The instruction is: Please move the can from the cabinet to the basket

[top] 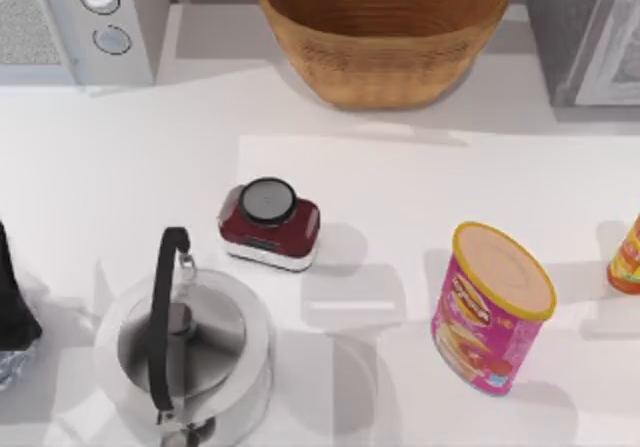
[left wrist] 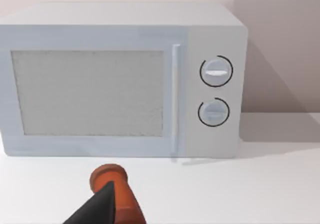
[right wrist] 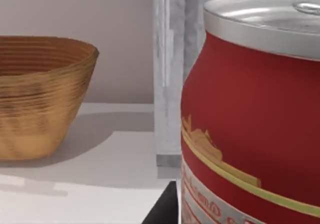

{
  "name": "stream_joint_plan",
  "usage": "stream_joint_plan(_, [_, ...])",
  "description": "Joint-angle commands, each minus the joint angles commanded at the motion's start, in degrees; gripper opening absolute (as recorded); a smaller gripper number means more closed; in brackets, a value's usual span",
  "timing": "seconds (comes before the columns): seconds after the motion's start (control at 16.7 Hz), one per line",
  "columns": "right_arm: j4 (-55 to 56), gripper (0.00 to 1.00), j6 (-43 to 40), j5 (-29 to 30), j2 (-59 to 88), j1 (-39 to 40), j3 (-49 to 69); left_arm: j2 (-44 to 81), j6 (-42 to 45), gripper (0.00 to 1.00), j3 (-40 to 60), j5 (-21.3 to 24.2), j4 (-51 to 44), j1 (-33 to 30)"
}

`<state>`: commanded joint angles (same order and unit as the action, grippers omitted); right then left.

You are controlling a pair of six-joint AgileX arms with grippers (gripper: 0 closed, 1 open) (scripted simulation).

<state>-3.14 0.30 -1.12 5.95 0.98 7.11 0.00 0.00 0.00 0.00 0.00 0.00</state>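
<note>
The can (right wrist: 250, 119), red with a silver top, stands upright and very close in the right wrist view. My right gripper (right wrist: 165, 211) is shut on the can, one dark finger (right wrist: 159, 213) lying against its lower side. Behind the can rises the grey speckled edge of the cabinet (right wrist: 170, 73). In the top view the cabinet (top: 580, 27) is at the back right. The wicker basket (top: 385, 37) sits at the back centre, and in the right wrist view the basket (right wrist: 40, 98) is some way off beside the can.
A white microwave (top: 80, 22) is at the back left. A steel kettle (top: 185, 352), a maroon jar with a black lid (top: 268, 222), a pink canister (top: 492, 307) and an orange-yellow container (top: 626, 257) stand across the front. My left arm (top: 12, 302) is parked at the left edge; its gripper (left wrist: 100, 209) overlaps an orange-red object (left wrist: 112, 181).
</note>
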Motion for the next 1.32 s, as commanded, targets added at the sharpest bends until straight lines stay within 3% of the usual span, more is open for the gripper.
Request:
stream_joint_plan(0.24, [3.0,0.0,-0.3,1.1,-5.8,-1.0,-6.9,0.0,0.0,1.0,0.0,0.0,0.0,0.0])
stream_joint_plan(0.72, [3.4,0.0,-0.2,1.5,-3.9,-0.3,-6.3,0.0,0.0,1.0,0.0,0.0,0.0,0.0])
stream_joint_plan(0.96, [5.8,0.0,-0.1,4.0,5.9,2.2,1.3,0.0,0.0,1.0,0.0,0.0,0.0,0.0])
stream_joint_plan(1.32, [12.4,0.0,0.3,10.8,32.8,8.8,21.5,0.0,0.0,1.0,0.0,0.0,0.0,0.0])
